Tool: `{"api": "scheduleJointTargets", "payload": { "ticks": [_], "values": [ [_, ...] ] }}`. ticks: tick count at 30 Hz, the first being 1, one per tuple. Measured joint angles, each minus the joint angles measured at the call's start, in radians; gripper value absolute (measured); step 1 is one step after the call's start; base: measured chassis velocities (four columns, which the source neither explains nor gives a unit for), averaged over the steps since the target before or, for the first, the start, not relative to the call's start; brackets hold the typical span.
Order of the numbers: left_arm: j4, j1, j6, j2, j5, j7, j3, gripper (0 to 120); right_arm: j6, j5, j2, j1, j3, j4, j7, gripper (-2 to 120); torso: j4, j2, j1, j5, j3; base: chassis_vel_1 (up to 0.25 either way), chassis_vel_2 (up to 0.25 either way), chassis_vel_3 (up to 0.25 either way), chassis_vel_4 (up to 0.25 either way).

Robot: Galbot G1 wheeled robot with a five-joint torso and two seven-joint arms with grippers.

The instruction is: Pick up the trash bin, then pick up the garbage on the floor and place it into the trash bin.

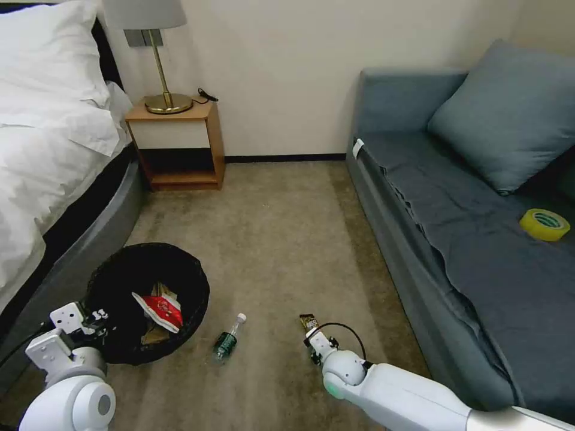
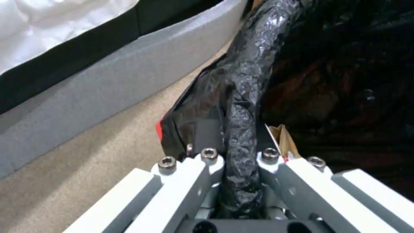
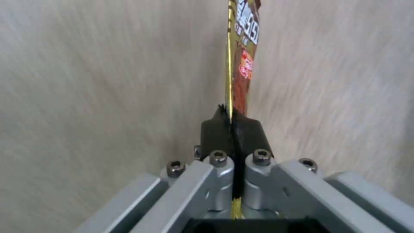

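Observation:
The trash bin [image 1: 120, 275], lined with a crinkled black bag, hangs at the lower left, and my left gripper [image 1: 99, 320] is shut on its near rim [image 2: 244, 97]. Inside it lie a red snack packet [image 1: 160, 310] and a piece of brown paper [image 1: 157, 335]. A green-labelled clear bottle [image 1: 228, 339] lies on the carpet just right of the bin. My right gripper [image 1: 313, 341] is shut on one end of the long brown-yellow snack wrapper [image 3: 241, 61], above the carpet at lower centre. The wrapper's other end sticks out past the fingers [image 1: 307, 322].
A bed with white sheets [image 1: 42, 155] runs along the left, close beside the bin. A wooden nightstand [image 1: 176, 143] with a lamp stands by the far wall. A grey-blue sofa [image 1: 455, 239] borders the right, with a yellow tape roll [image 1: 544, 224] on it. Beige carpet lies between.

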State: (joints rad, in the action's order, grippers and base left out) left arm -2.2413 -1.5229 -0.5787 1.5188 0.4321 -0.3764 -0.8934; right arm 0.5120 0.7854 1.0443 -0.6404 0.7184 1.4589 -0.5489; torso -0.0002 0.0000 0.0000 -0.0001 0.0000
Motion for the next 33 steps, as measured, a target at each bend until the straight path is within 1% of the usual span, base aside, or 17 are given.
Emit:
{"api": "scheduleJointTargets", "payload": {
  "ticks": [1,2,5,7,8,10,11,12,13,15,17,19,21,28,30,31,33],
  "values": [
    [0.000,0.000,0.000,0.001,-0.001,0.000,0.003,3,0.000,0.008,-0.006,0.010,-0.009,0.045,-0.008,0,-0.0001,0.000,0.000,0.0000,0.000,0.000,0.000,0.000,0.000],
    [0.000,0.000,0.000,0.001,-0.001,0.000,0.003,3,0.000,0.008,-0.006,0.010,-0.009,0.045,-0.008,0,-0.0001,0.000,0.000,0.0000,0.000,0.000,0.000,0.000,0.000],
    [-0.001,0.000,0.000,0.003,-0.005,0.000,0.020,3,-0.007,0.051,-0.008,0.057,-0.031,0.218,-0.032,0,0.0001,0.000,0.000,0.0000,0.000,0.000,0.000,0.000,0.000],
    [0.000,-0.001,0.000,0.004,-0.006,0.000,0.030,3,-0.039,0.110,0.013,0.094,-0.032,0.309,-0.043,0,-0.0001,0.000,0.000,-0.0001,0.000,0.000,0.000,0.000,0.000],
    [0.000,-0.001,0.000,0.004,-0.006,0.000,0.030,3,-0.039,0.110,0.013,0.094,-0.032,0.309,-0.043,0,-0.0001,0.000,0.000,-0.0001,0.000,0.000,0.000,0.000,0.000],
    [0.001,-0.002,0.000,0.006,-0.010,0.000,0.037,3,-0.094,0.178,0.071,0.144,-0.023,0.385,-0.051,0,0.0001,0.000,0.000,-0.0002,0.000,0.000,0.000,0.000,0.000],
    [0.001,-0.002,0.000,0.006,-0.013,0.000,0.039,3,-0.104,0.198,0.096,0.160,-0.019,0.402,-0.054,0,0.0003,0.000,0.000,0.0001,0.000,0.000,0.000,0.000,0.000],
    [0.000,-0.003,0.000,0.007,-0.016,-0.001,0.043,3,-0.116,0.228,0.141,0.188,-0.010,0.422,-0.062,0,0.0005,0.000,0.000,0.0000,0.000,0.000,0.000,0.000,0.000],
    [0.000,-0.003,0.000,0.007,-0.016,-0.001,0.043,3,-0.116,0.228,0.141,0.188,-0.010,0.422,-0.062,0,0.0005,0.000,0.000,0.0000,0.000,0.000,0.000,0.000,0.000],
    [-0.003,-0.003,0.000,0.009,-0.021,-0.001,0.048,3,-0.135,0.266,0.206,0.238,0.014,0.436,-0.082,0,0.0005,0.000,0.000,-0.0003,0.000,0.000,0.000,0.000,0.000],
    [-0.007,-0.002,0.000,0.013,-0.026,-0.001,0.053,3,-0.150,0.281,0.252,0.276,0.045,0.430,-0.093,0,0.0004,0.000,0.000,-0.0002,0.000,0.000,0.000,0.000,0.000],
    [-0.008,-0.002,0.000,0.014,-0.028,-0.001,0.055,3,-0.153,0.286,0.267,0.286,0.057,0.425,-0.097,0,0.0003,0.000,0.000,-0.0002,0.000,0.000,0.000,0.000,0.000],
    [-0.012,-0.001,0.000,0.019,-0.030,-0.001,0.058,3,-0.155,0.300,0.306,0.299,0.092,0.406,-0.114,0,0.0003,0.000,0.000,-0.0003,0.000,0.000,0.000,0.000,0.000],
    [-0.029,-0.002,-0.003,0.024,-0.031,-0.002,0.058,3,-0.153,0.285,0.336,0.299,0.161,0.353,-0.122,0,0.0002,0.000,0.000,-0.0001,0.000,0.000,0.000,0.000,0.000],
    [-0.033,-0.004,-0.003,0.028,-0.031,-0.002,0.058,3,-0.152,0.275,0.339,0.297,0.181,0.341,-0.121,7,0.0001,0.000,0.000,-0.0001,0.000,0.000,0.000,0.000,0.000],
    [-0.033,-0.004,-0.003,0.028,-0.031,-0.002,0.058,3,-0.152,0.275,0.339,0.297,0.181,0.341,-0.121,7,0.0001,0.000,0.000,-0.0001,0.000,0.000,0.000,0.000,0.000],
    [-0.034,-0.006,-0.003,0.029,-0.031,-0.002,0.058,3,-0.152,0.270,0.339,0.296,0.182,0.341,-0.120,13,0.0002,0.000,0.000,-0.0001,0.000,0.000,0.000,0.000,0.000]
  ]
}}
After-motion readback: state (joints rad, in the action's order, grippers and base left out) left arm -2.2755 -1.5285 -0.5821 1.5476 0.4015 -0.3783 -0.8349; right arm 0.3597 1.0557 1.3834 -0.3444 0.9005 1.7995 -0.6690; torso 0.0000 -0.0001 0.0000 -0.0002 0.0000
